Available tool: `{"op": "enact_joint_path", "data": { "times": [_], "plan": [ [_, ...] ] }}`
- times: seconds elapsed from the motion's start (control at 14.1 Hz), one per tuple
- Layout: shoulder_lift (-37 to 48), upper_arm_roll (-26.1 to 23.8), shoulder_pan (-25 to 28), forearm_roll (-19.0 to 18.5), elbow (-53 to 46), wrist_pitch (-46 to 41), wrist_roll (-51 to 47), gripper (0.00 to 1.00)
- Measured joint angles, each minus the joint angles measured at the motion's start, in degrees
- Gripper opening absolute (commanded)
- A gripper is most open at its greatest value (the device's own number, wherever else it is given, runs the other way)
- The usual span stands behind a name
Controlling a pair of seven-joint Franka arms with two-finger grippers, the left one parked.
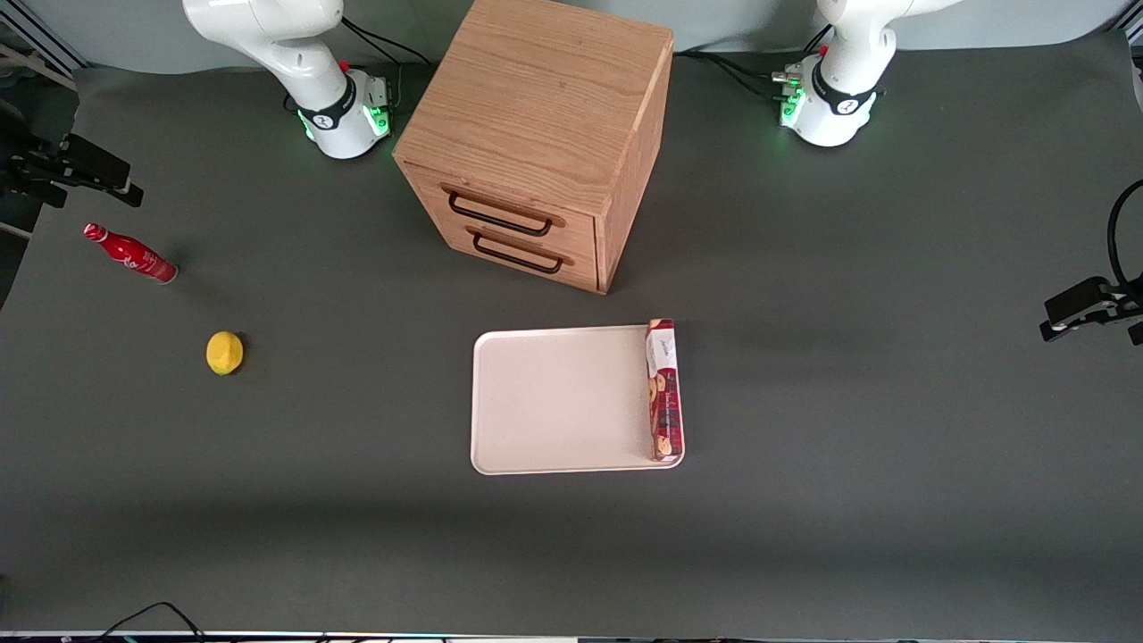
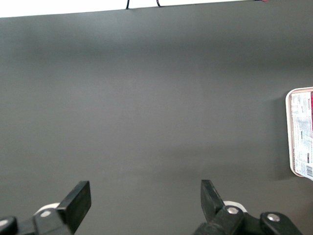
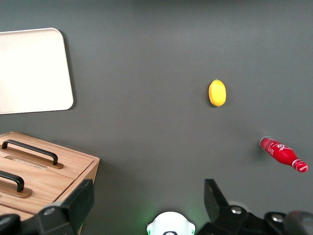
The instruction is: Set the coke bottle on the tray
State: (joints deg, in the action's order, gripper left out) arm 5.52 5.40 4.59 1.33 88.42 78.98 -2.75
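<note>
The coke bottle is small, glossy red with white script and a red cap. It lies on the dark table toward the working arm's end, apart from everything; it also shows in the right wrist view. The cream-white tray lies flat in front of the cabinet's drawers and shows in the right wrist view. My right gripper is open and empty, held high over the table and well away from the bottle. It shows as a dark shape in the front view.
A long red biscuit box lies on the tray along its edge toward the parked arm. A lemon sits nearer the front camera than the bottle. A wooden two-drawer cabinet stands between the arm bases.
</note>
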Motion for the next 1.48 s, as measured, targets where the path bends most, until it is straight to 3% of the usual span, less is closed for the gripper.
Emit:
{"op": "enact_joint_path", "data": {
  "times": [0.64, 0.92, 1.27, 1.48],
  "plan": [
    [-0.05, -0.02, 0.0, -0.36, -0.02, 0.0, -0.67, 1.0],
    [-0.28, 1.48, -0.35, -5.97, 0.09, -0.09, 5.04, 1.0],
    [-1.3, 14.43, -1.24, -9.77, 4.49, 3.65, 25.68, 1.0],
    [-1.58, 23.36, -1.53, -10.79, 13.68, 12.24, 37.15, 1.0]
  ]
}}
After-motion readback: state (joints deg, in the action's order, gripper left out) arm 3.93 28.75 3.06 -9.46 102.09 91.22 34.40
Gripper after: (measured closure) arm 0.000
